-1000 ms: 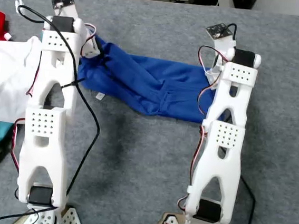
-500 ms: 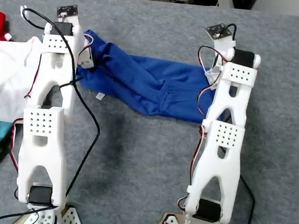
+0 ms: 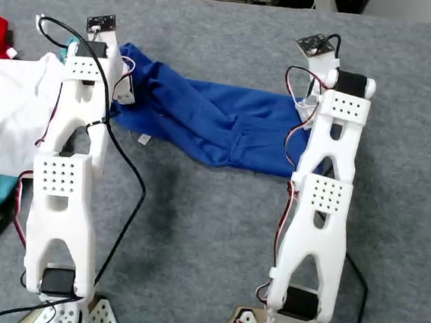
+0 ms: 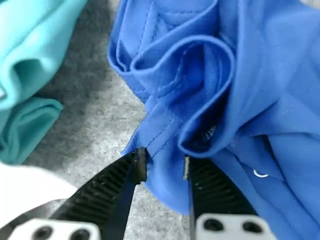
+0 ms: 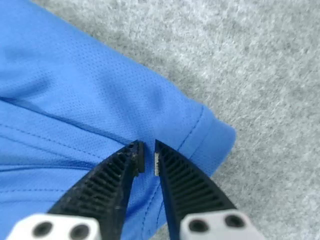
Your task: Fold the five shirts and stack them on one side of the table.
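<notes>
blue shirt (image 3: 211, 127) lies crumpled across the far middle of the grey table (image 3: 194, 228), strung between both arms. left gripper (image 4: 165, 165) is closing on a bunched fold at one end, right gripper (image 5: 149, 157) nips the hem at the other.

- The high camera is looking straight down over the bench (image 3: 193, 236) and both arms
- The wrist cameras are peering closely past the left claw (image 4: 162, 167) and right claw (image 5: 149, 156)
- All three are sharing the blue shirt (image 3: 204, 118)
</notes>
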`<move>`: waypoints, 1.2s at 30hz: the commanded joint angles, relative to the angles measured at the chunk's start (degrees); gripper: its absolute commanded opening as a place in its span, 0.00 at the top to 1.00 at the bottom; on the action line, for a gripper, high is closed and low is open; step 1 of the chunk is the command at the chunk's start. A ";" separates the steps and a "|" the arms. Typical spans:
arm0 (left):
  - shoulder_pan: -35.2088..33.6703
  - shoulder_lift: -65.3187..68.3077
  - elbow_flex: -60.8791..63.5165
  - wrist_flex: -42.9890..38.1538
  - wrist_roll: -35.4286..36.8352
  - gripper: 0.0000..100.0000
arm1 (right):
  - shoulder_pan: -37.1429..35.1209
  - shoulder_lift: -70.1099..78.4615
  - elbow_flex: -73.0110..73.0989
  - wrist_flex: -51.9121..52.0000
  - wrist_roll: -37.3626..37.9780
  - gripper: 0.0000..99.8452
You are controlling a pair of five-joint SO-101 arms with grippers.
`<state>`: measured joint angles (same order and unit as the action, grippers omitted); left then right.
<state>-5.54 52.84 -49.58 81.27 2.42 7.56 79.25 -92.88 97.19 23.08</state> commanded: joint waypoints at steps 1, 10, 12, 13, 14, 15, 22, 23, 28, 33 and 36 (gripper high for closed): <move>-0.70 -1.27 -0.62 1.67 -0.35 0.93 | 0.31 -0.40 -2.68 -0.79 0.70 0.94; -1.23 -1.36 -0.62 7.47 -0.44 0.98 | 0.31 -0.40 -2.68 -0.79 0.70 0.94; -1.85 -1.36 -2.02 9.49 -0.44 0.98 | 0.31 -0.40 -2.68 -0.79 0.70 0.94; -2.37 -1.36 -3.43 11.34 -0.44 0.98 | 0.31 -0.40 -2.68 -0.79 0.70 0.94; -2.99 -1.36 -5.10 13.27 -0.44 0.98 | 0.31 -0.40 -2.68 -0.79 0.70 0.94; -3.52 -1.36 -7.03 15.12 -0.44 0.98 | 0.31 -0.40 -2.68 -0.79 0.70 0.94; -6.42 -1.36 -12.22 19.60 -0.35 0.98 | 0.31 -0.40 -2.68 -0.79 0.70 0.94; -6.42 -1.36 -11.78 19.60 -0.35 0.98 | 0.31 -0.40 -2.68 -0.79 0.70 0.94; -6.15 -1.36 -5.89 19.60 -3.96 0.97 | 0.31 -0.40 -2.68 -0.79 0.70 0.94; -7.91 -1.36 0.09 19.60 -7.65 0.97 | 0.31 -0.40 -2.68 -0.79 0.70 0.94; -8.62 -1.36 2.20 19.60 -8.79 0.97 | 0.31 -0.40 -2.68 -0.88 0.70 0.94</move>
<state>-12.31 52.84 -48.62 100.18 -5.32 7.47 79.25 -92.88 97.19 23.08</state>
